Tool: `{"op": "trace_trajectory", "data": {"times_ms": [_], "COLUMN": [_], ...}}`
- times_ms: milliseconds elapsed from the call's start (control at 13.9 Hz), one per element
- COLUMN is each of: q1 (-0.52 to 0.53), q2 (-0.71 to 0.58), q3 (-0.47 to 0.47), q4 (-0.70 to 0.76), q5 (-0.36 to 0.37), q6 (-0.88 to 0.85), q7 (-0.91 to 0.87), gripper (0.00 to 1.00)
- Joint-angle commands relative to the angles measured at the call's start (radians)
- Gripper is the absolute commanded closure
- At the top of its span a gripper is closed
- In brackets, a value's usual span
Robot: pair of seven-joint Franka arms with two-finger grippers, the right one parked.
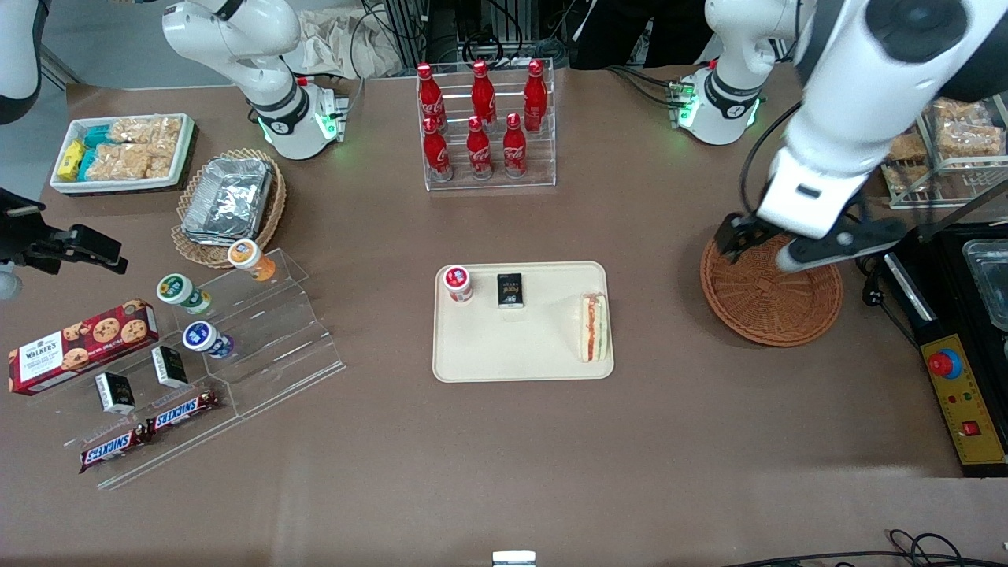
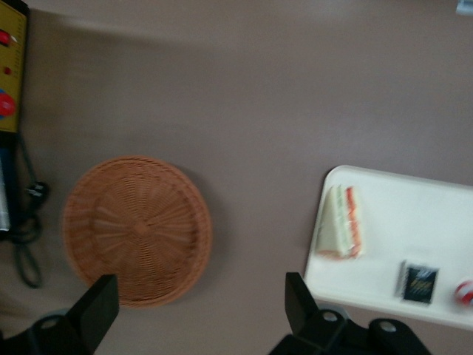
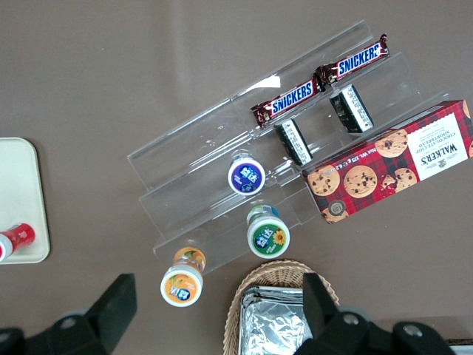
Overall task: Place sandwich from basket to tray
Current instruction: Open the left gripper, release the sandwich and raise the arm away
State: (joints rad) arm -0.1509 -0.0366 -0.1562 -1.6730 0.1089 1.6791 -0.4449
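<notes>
The sandwich [image 1: 594,327] lies flat on the tray [image 1: 520,346], at the tray's end toward the working arm, its orange and green filling edge showing. The wrist view shows the same: the sandwich [image 2: 340,224] rests just inside the rim of the tray [image 2: 414,222], apart from everything else on it.

The basket [image 1: 772,299] sits on the brown table [image 1: 504,457], well apart from the tray toward the working arm's end, with nothing in it. From the wrist camera the basket [image 2: 137,229] shows its bare woven floor.

The gripper [image 1: 760,244] hangs above the basket's rim, on the side farther from the front camera. Its fingers [image 2: 98,307] are spread wide apart and hold nothing; between them only table and part of the basket can be seen.

Also on the tray are a small red-lidded cup [image 1: 457,283] and a small black box [image 1: 510,290], standing near each other at the edge farther from the front camera. Farther still from that camera a clear rack of red bottles [image 1: 482,118] stands. Toward the parked arm's end are a tan basket with a foil container [image 1: 228,197], a white bin of snacks [image 1: 122,150], and a clear stepped stand [image 1: 236,346] with small cups, cookie box [image 1: 83,345] and Snickers bars [image 1: 150,429]. A yellow control box [image 1: 965,402] lies near the basket, nearer the front camera.
</notes>
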Motion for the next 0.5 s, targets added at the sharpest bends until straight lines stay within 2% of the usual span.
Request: {"op": "trace_trajectory", "data": {"times_ms": [0, 144, 432], "q1": [-0.009, -0.006, -0.002], "q2": [-0.098, -0.098, -0.028], "q3": [0.094, 0.157, 0.164], "q4": [-0.06, -0.035, 0.125], "q5": [-0.029, -0.081, -0.11], "q6": [-0.056, -0.079, -0.173], "q7": [0.231, 0.317, 0.333], "gripper": [0.0, 0.0, 0.0]}}
